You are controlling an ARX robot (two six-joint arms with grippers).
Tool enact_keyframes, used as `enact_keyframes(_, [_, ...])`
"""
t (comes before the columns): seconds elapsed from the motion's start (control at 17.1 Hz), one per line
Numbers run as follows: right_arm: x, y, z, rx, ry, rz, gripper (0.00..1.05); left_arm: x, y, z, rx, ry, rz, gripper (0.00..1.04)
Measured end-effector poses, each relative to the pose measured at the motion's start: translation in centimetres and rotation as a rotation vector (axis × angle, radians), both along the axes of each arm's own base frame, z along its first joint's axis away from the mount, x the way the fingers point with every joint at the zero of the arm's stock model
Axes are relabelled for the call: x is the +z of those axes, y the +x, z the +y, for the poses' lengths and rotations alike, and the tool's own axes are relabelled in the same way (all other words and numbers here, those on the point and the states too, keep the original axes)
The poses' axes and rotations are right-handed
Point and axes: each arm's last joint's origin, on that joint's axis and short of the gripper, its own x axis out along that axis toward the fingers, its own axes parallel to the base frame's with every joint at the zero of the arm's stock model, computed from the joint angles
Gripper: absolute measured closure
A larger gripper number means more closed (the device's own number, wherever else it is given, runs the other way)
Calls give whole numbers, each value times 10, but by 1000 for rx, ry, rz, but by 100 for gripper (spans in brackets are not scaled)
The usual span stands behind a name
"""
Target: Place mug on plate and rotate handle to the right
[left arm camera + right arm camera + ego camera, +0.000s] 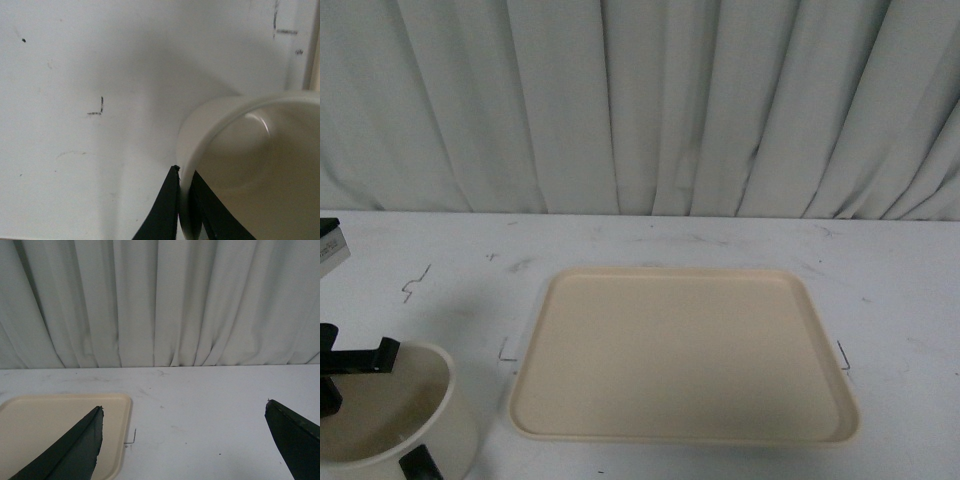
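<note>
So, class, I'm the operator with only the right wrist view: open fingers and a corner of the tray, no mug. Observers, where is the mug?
Observer: In the front view the mug is left of the plate, apart from it.
Operator: Is anything holding it?
Observer: Yes. The left gripper clamps its wall from inside and outside.
Operator: Is anything on the plate?
Observer: No, the front view shows all of it bare.
</note>
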Motion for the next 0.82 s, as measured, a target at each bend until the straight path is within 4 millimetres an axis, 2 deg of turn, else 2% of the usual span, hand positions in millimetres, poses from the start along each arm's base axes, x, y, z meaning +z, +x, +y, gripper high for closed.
enact_keyframes(0.18, [0,0,0,0,0,0,6,5,-2,0,-8,10,12,102])
enact_keyframes(0.35, [0,0,0,0,0,0,6,24,4,-3,-50,52,13,102])
enact_keyframes(0.41, [0,0,0,0,0,0,6,40,15,-9,-83,62,-28,102])
enact_keyframes(0.53, [0,0,0,0,0,0,6,68,45,-35,-176,46,-109,102])
enact_keyframes(0.59, [0,0,0,0,0,0,6,73,56,-49,-218,28,-118,102])
enact_keyframes(0.82, [0,0,0,0,0,0,6,71,87,-113,-381,-51,-96,102])
